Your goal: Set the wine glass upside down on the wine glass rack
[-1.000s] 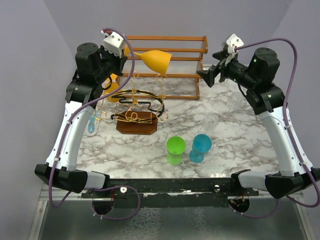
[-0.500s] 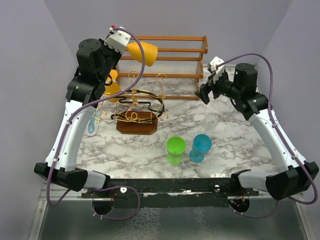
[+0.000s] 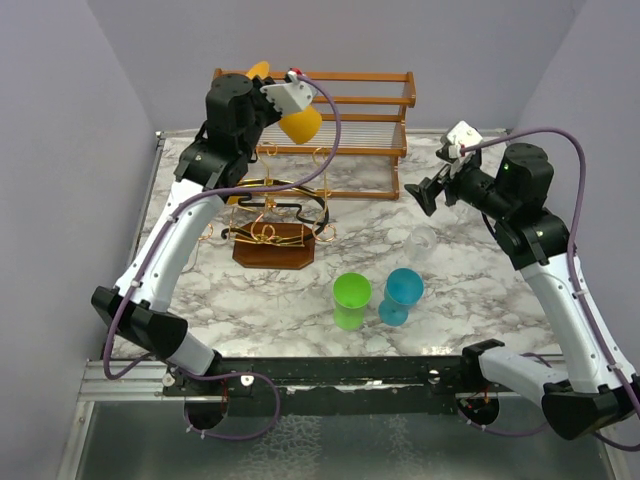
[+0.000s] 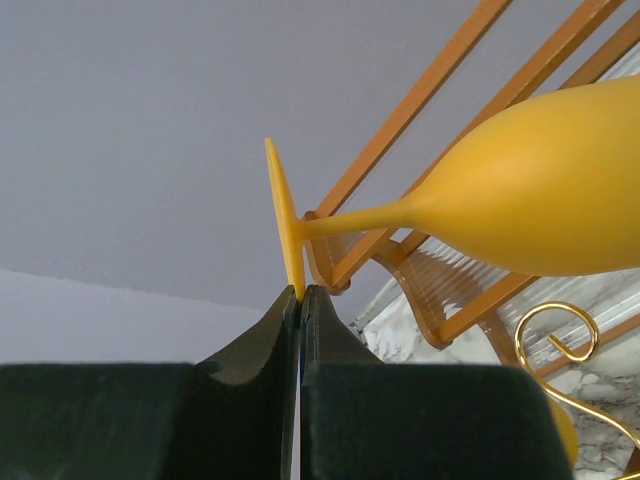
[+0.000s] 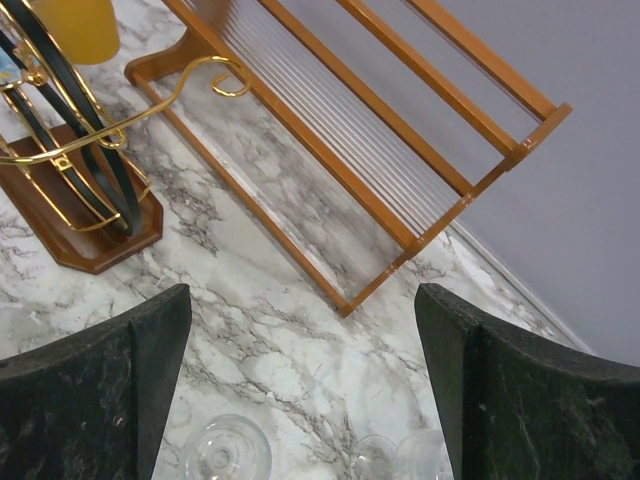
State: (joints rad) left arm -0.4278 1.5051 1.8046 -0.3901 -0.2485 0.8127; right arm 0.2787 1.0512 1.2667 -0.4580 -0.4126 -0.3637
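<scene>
Pinching the yellow wine glass [image 4: 540, 190] by the edge of its foot, the left gripper [image 4: 300, 295] holds it aloft above the far side of the wine glass rack [image 3: 272, 215] (lifted, not yet hung upside down). The right gripper [image 5: 303, 330], fingers spread and empty, hovers at the right.

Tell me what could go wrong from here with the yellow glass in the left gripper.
1. The left gripper pinches the yellow wine glass only by the thin edge of its foot, with the bowl sticking out sideways; it could pivot or slip free.
2. The bowl is near the curled gold loops of the wine glass rack and the wooden shelf; turning it over may snag a loop or strike the shelf.
</scene>
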